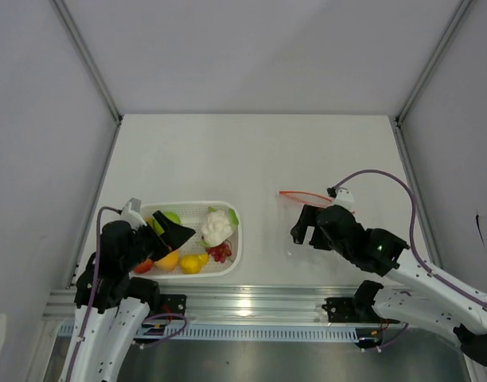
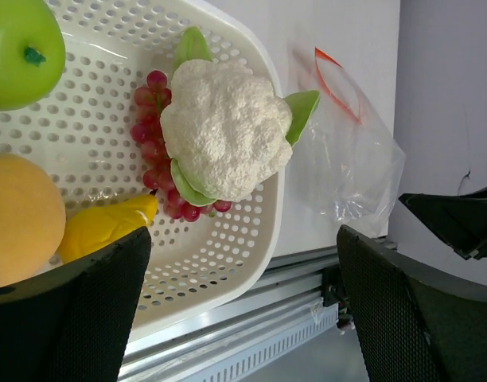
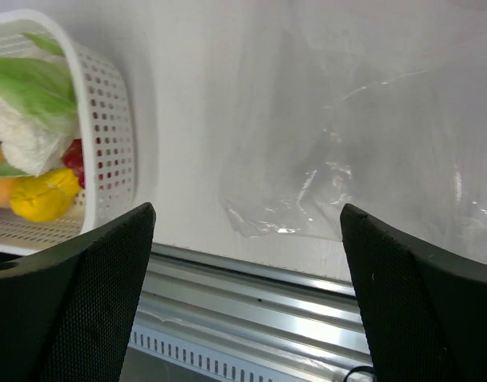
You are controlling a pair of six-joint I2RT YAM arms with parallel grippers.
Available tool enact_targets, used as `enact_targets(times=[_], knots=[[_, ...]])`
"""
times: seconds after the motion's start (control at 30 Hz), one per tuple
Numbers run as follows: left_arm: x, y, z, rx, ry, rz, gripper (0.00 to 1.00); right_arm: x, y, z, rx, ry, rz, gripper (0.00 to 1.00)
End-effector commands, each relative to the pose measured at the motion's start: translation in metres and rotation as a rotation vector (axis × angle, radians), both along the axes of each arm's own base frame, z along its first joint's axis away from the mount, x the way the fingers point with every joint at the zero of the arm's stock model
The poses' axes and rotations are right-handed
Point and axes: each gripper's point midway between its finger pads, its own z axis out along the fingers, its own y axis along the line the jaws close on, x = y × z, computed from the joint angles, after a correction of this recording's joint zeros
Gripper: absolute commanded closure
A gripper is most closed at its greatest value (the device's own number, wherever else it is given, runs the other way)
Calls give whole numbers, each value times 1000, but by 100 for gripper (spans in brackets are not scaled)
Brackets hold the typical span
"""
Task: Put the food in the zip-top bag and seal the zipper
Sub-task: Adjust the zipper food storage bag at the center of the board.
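At 3 o'clock from the basket (image 2: 227,270), the zip-top bag (image 2: 355,167) looks limp and slippery; pinch beside the zipper (image 1: 298,194). Left gripper (image 2: 243,310), right gripper (image 3: 247,294): spread, empty.

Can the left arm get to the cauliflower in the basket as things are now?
Probably yes. The left gripper hangs open over the basket, and the cauliflower lies on top of the grapes with nothing covering it.

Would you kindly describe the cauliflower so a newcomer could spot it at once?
On the table, near left, sits a white slotted basket. The cauliflower lies toward its right end, against the red grapes. It alone is white and lumpy, fringed with green leaves.
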Motion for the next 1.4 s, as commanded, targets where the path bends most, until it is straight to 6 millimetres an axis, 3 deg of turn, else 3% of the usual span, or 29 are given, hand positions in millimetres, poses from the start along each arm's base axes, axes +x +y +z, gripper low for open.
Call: enact_targets(times=[0.0,0.13,0.2,0.4,0.47,0.5,0.57,0.6,0.67,0.73,0.8,0.83,0.93,1.07,1.17,1.2,1.27,1.3,1.33,1.37], knots=[[-7,4,3,63,22,-32,1,11,-21,13,-62,-11,-57,1],[-7,-8,-2,-4,44,-68,1,37,-33,30,-15,-13,-78,0],[-6,-17,-5,-50,44,-108,1,61,-54,37,-28,-10,-161,1],[-6,-30,8,-94,-21,-192,1,121,-117,27,-179,109,-474,1],[-6,-30,15,-85,-44,-203,0,133,-122,21,-190,158,-513,1],[-7,-29,17,-73,-59,-210,1,142,-121,8,-214,200,-514,1],[-9,-29,22,-65,-78,-225,1,159,-106,7,-190,210,-450,1],[-10,-30,24,-61,-91,-233,0,165,-101,-8,-207,258,-428,1],[-12,-31,25,-60,-100,-244,1,175,-88,-7,-206,266,-385,1],[-13,-31,25,-53,-112,-251,0,181,-55,-12,-214,243,-248,1],[-14,-30,25,-42,-120,-257,1,185,-38,-9,-276,187,-159,1],[-15,-30,25,-38,-125,-257,0,181,-20,-9,-301,168,-105,1],[-15,-30,26,-30,-136,-261,0,178,3,-8,-370,142,-26,1],[-16,-31,24,-25,-132,-275,0,144,61,-17,-438,90,191,1],[-15,-33,21,-24,-120,-285,0,110,85,-33,-388,155,291,1],[-15,-33,21,-24,-120,-289,1,101,88,-33,-355,169,294,1],[-14,-33,18,-24,-113,-291,0,74,83,-53,-291,261,282,1],[-15,-34,16,-25,-110,-293,1,66,81,-44,-240,247,270,1],[-15,-34,18,-28,-113,-292,1,51,70,-58,-226,299,229,1],[-15,-34,16,-31,-111,-293,1,45,64,-58,-211,306,208,1]])
